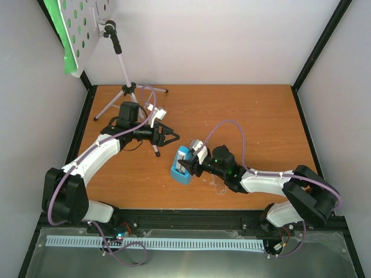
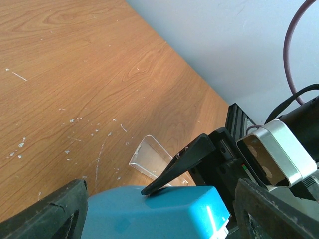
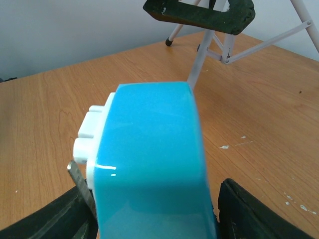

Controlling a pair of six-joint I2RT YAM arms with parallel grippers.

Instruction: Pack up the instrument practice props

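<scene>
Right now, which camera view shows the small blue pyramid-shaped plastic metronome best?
The top external view: almost the whole small blue pyramid metronome shows, against the wooden table. The right wrist view has it close but cut off below; the left wrist view catches only its top edge.

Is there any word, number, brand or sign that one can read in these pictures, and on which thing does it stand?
None can be read in any view.
The blue metronome shows only plain plastic. The perforated tray and the green page show no legible print.
</scene>
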